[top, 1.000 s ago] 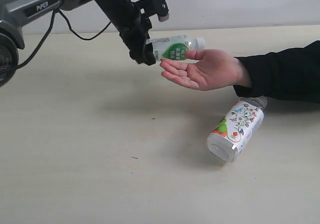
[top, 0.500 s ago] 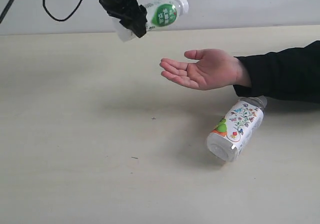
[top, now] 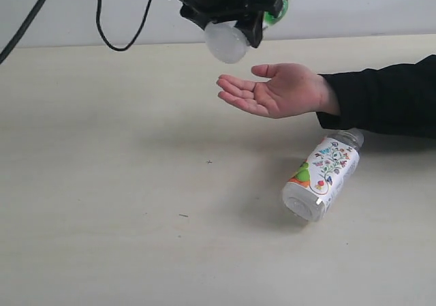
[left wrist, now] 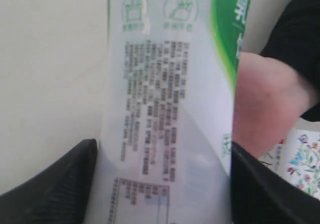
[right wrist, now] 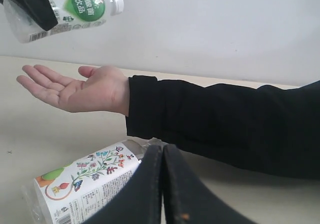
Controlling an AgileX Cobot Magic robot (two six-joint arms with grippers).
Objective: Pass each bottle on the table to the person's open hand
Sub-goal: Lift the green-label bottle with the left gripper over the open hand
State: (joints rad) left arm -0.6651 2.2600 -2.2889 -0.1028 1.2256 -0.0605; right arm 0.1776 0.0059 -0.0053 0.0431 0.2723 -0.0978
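Observation:
My left gripper (top: 235,3) is shut on the white-and-green labelled bottle (top: 228,39), holding it in the air just above and behind the fingertips of the person's open hand (top: 276,90). That bottle (left wrist: 170,104) fills the left wrist view between the two black fingers (left wrist: 55,184). It also shows in the right wrist view as the white-and-green bottle (right wrist: 75,7) over the palm-up hand (right wrist: 75,89). The white floral-labelled bottle (top: 321,176) lies on its side on the table (top: 102,183), below the black sleeve. My right gripper (right wrist: 162,156) is shut and empty beside the floral bottle (right wrist: 85,181). No other bottles are in view.
The person's black-sleeved forearm (top: 381,98) reaches in from the right, above the table. A black cable (top: 109,33) hangs from the left arm at the back. A pale wall (top: 354,6) stands behind the table's far edge.
The left gripper lifted the white-and-green bottle, swung it right and turned it so its base faces the camera, now above the hand's fingertips. The hand and the floral bottle stayed put.

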